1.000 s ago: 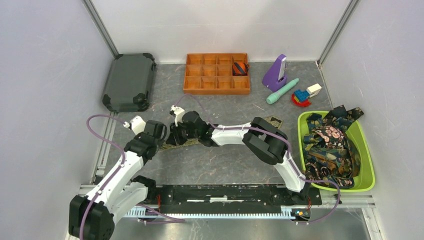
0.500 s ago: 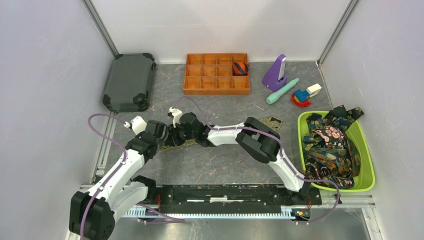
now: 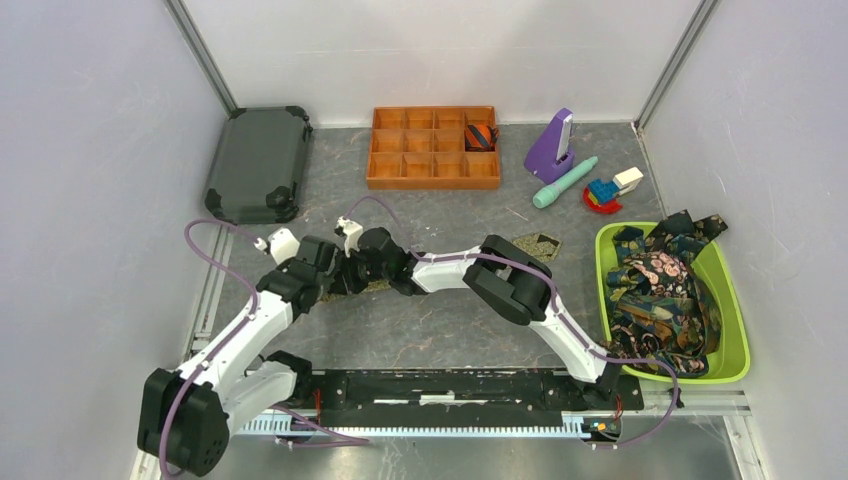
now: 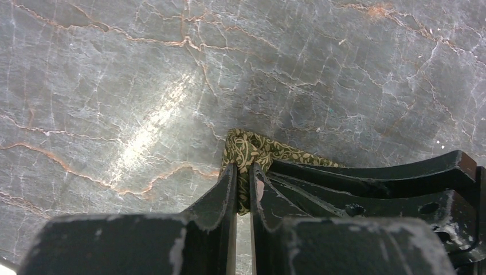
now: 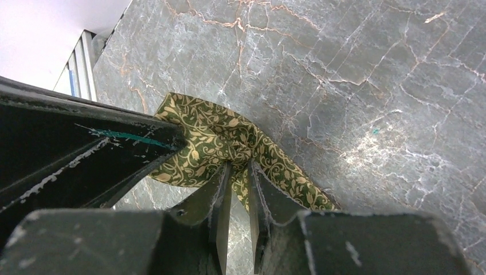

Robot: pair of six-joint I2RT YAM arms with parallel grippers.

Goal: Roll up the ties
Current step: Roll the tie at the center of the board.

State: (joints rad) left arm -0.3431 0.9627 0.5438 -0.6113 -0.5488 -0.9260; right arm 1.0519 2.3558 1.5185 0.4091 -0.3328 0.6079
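An olive-green tie [image 5: 212,137] with a gold leaf pattern lies bunched on the grey marbled table. My left gripper [image 4: 243,167] is shut on one fold of this tie [image 4: 255,150]. My right gripper [image 5: 239,167] is shut on the same tie from the other side. In the top view both grippers, the left [image 3: 338,275] and the right [image 3: 357,268], meet at the table's left middle, hiding most of the fabric. The tie's wide end [image 3: 537,243] shows past the right arm. Several dark printed ties [image 3: 660,300] are heaped in the green bin [image 3: 738,330]. A rolled orange-navy striped tie [image 3: 481,135] sits in the tray's top right compartment.
An orange compartment tray [image 3: 434,148] stands at the back. A dark case [image 3: 259,163] lies at the back left. A purple wedge-shaped object [image 3: 551,147], a teal stick [image 3: 564,182] and small toy blocks [image 3: 610,189] are at the back right.
The right gripper has come down slightly with the olive tie; the right arm's elbow has moved left, and the tie's wide end has slid a little left.
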